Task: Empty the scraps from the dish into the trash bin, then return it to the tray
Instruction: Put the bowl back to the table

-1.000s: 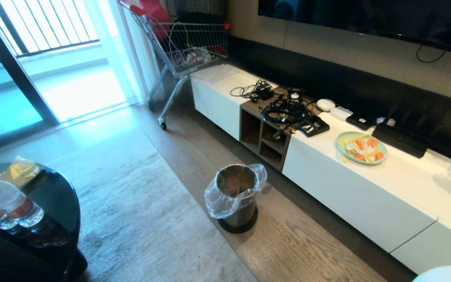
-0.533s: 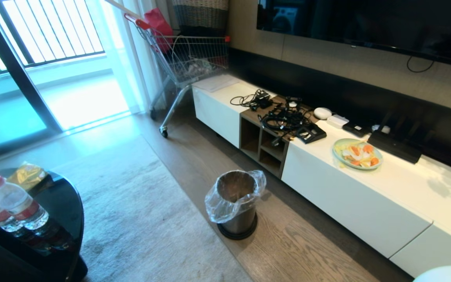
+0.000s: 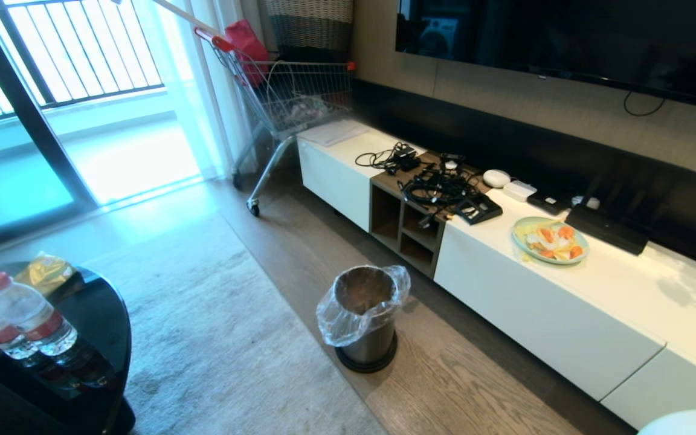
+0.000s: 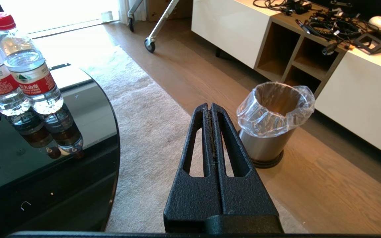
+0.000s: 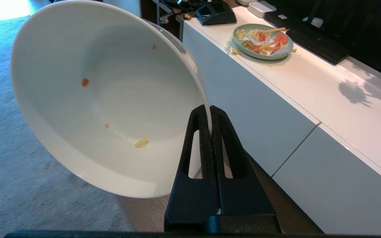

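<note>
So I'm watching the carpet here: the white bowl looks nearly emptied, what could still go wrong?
1. The right gripper pinches only the thin rim of the glossy white deep bowl, which is tilted; it could slip out.
2. A few orange and pale yellow scraps cling inside while the bowl hangs over the grey carpet, not over the bag-lined metal trash bin, so they may drop there.
3. No tray is in view, so the return spot is unconfirmed.

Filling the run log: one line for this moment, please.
right gripper: shut on white bowl rim, few scraps left | left gripper: shut, empty | trash bin: on floor beside white cabinet | tray: not visible
</note>
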Robot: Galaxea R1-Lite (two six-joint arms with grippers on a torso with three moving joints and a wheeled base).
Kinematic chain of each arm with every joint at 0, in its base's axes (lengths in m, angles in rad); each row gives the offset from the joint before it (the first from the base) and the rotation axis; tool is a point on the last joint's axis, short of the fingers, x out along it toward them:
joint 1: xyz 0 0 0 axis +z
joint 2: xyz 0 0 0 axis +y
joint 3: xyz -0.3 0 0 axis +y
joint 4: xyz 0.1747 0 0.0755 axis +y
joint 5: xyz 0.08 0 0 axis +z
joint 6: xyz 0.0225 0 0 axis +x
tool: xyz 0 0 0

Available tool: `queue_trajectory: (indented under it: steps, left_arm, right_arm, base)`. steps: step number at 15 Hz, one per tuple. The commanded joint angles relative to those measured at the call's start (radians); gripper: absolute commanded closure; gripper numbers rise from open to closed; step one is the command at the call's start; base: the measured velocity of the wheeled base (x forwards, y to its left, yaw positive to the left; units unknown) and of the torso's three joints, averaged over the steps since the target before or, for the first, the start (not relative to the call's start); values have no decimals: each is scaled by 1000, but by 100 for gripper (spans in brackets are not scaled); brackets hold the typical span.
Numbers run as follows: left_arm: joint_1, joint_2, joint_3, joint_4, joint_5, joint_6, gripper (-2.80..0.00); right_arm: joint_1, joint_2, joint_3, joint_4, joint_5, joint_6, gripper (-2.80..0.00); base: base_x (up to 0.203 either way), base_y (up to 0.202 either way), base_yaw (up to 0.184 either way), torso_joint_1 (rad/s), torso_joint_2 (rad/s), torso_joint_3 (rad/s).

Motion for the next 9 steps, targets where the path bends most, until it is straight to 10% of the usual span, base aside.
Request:
queue_trajectory:
  steps: [1,9]
  left_arm:
    - [0,0,0,0,1,0,0]
    - [0,0,0,0,1,0,0]
  right_arm:
    - [0,1,0,0,1,-1,0]
    - [0,1,0,0,1,-1,0]
  base:
    - [0,0,0,0,0,0]
    - [0,0,0,0,0,0]
